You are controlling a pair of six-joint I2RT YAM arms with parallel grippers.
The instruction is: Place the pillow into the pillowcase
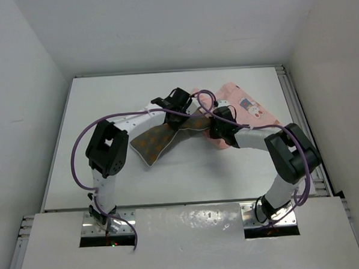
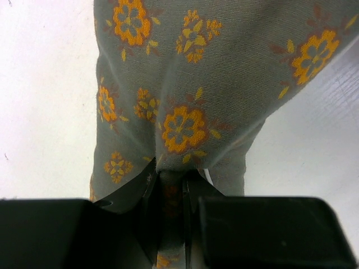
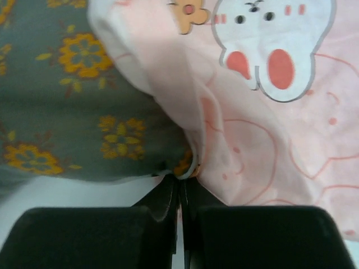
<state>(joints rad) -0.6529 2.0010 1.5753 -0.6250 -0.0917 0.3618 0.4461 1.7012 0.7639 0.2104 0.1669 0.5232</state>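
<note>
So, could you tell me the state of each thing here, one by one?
Pillow: mostly outside the pillowcase, one end at its opening.
Pillowcase: opening edge draped over the pillow's end.
Left end effector: shut on the pillow.
Right end effector: shut on the pillowcase edge.

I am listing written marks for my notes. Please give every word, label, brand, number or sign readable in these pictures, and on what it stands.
No text can be read.
The pillowcase shows only pictures: a white rabbit and a small flower.
The pillow shows only orange flowers.
The left arm, the right arm and the table show no legible lettering.
</note>
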